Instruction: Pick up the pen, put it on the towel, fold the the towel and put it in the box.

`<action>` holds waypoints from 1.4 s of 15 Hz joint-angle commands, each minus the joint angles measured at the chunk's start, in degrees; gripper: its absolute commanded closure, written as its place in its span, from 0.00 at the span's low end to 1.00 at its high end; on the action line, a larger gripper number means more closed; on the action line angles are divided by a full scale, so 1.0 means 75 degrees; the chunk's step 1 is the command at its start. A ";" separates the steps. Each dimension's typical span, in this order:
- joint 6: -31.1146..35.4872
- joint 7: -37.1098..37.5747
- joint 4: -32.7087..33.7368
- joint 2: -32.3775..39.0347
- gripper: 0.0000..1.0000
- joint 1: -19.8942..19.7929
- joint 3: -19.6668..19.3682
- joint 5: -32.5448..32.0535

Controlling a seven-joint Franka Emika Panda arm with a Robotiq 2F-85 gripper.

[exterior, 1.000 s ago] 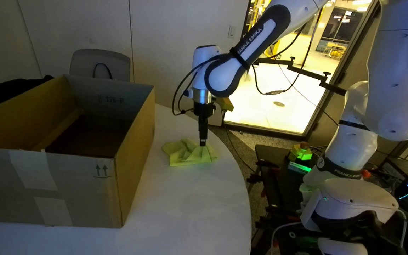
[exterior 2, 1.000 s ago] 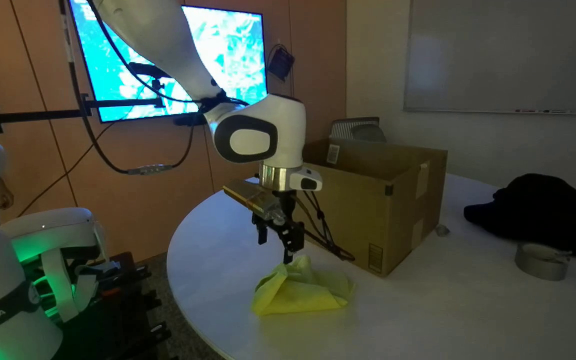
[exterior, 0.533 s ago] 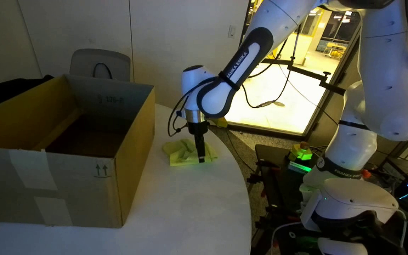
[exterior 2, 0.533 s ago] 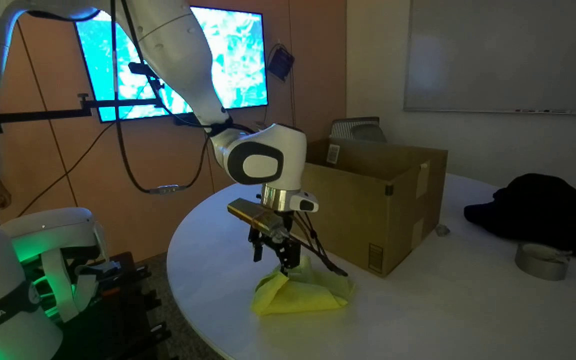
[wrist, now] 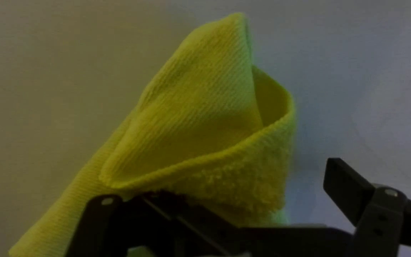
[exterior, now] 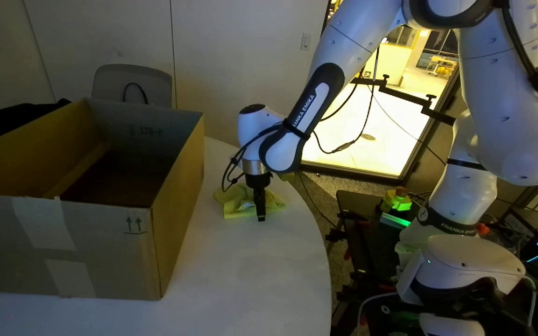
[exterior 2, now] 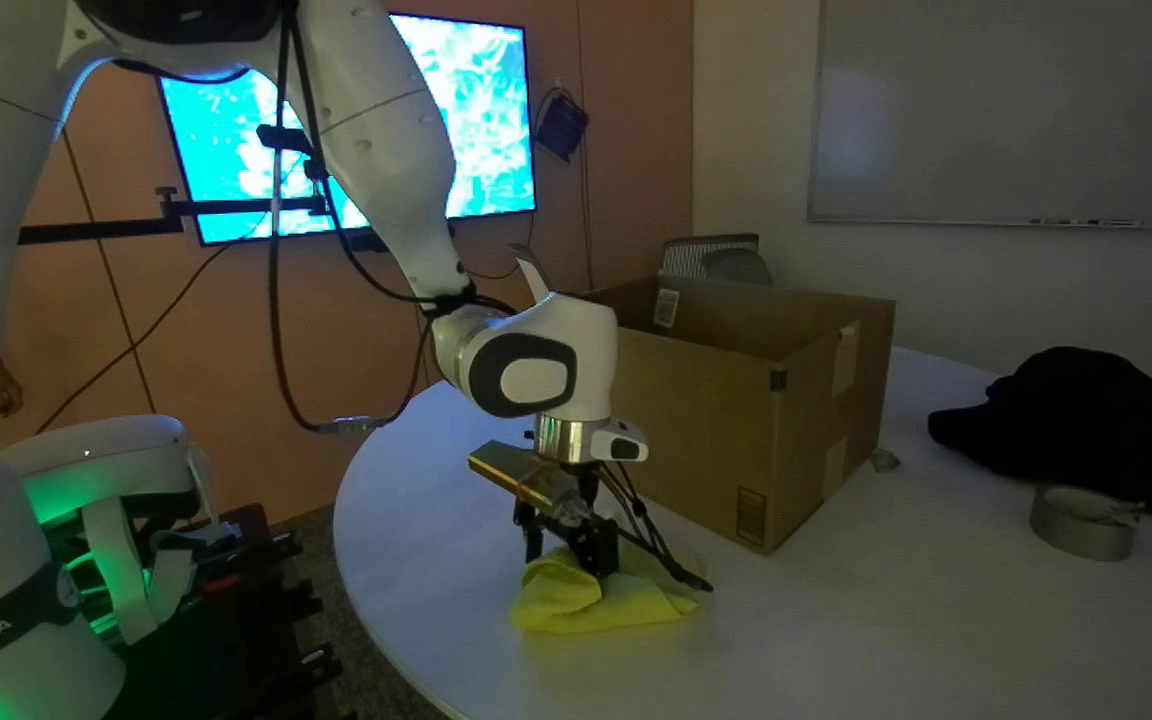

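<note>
The yellow-green towel lies crumpled and partly folded on the white table, beside the box. It also shows in an exterior view and fills the middle of the wrist view. My gripper is low at the towel. In the wrist view the gripper is open, its jaws wide apart. One dark finger presses into the towel's folds. The right finger stands over bare table, apart from the cloth. The large brown cardboard box stands open-topped, also in an exterior view. The pen is hidden or out of view.
The white table has a curved edge near the robot base. A tape roll and a black cloth heap lie beyond the box. A grey chair back stands behind the box.
My gripper has come down from above the towel to table height, moving toward the towel's near edge. The towel's raised fold has been pushed and bent slightly. The box has not moved.
</note>
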 commanded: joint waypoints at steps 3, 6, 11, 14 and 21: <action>0.0587 0.0486 0.0185 0.0470 0.13 0.0137 -0.0237 -0.0550; 0.0551 0.0450 0.0168 0.0432 0.41 0.0075 -0.0230 -0.0592; 0.0440 0.0355 0.0179 0.0390 0.80 -0.0014 -0.0289 -0.0644; 0.0269 0.0302 0.0162 0.0298 0.89 -0.0071 -0.0312 -0.0648; -0.0821 -0.0255 -0.0153 -0.1136 0.87 -0.0583 -0.0303 -0.0520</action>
